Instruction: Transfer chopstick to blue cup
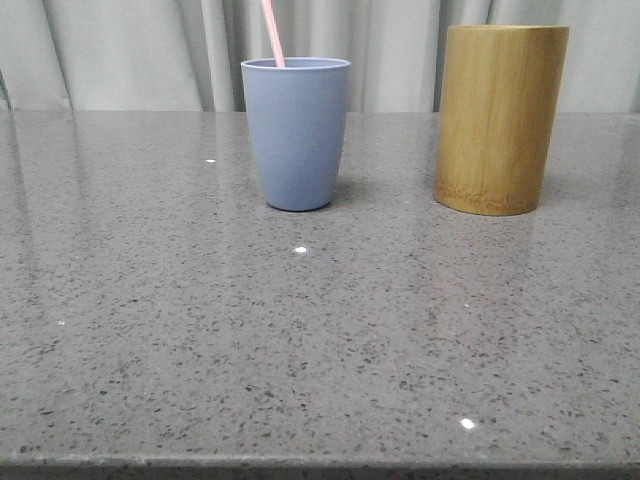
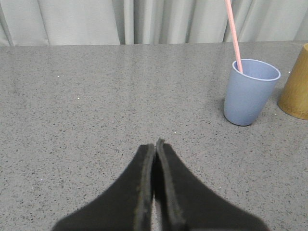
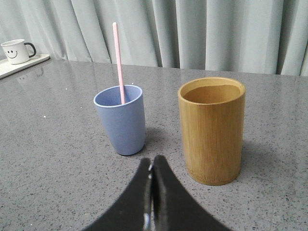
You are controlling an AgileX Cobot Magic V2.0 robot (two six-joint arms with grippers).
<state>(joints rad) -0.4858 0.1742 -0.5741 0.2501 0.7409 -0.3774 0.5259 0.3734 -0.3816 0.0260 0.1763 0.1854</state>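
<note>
Broadly, a grey speckled table (image 1: 320, 340) is spread across the front view, with pale curtains (image 1: 120, 50) hung behind it. Toward the right a tall yellow-brown bamboo holder (image 1: 500, 118) is stood upright — seen hollow from the right wrist view (image 3: 211, 130). To its left, apart from it, the blue cup (image 1: 296, 132) is set upright, shorter than the holder. Inside the cup one pale pink chopstick (image 1: 273, 32) is propped, leaned against the rim and raised well above it; the same stick is seen from the left wrist (image 2: 233, 33) and the right wrist (image 3: 118, 62). The left gripper (image 2: 155, 144) is held over bare table, its black fingers pressed together on nothing. The right gripper (image 3: 151, 166) is likewise closed and empty — just before the cup and holder. A small white smiley mug (image 3: 15, 51) is rested on a tray (image 3: 24, 65) at the far edge.
</note>
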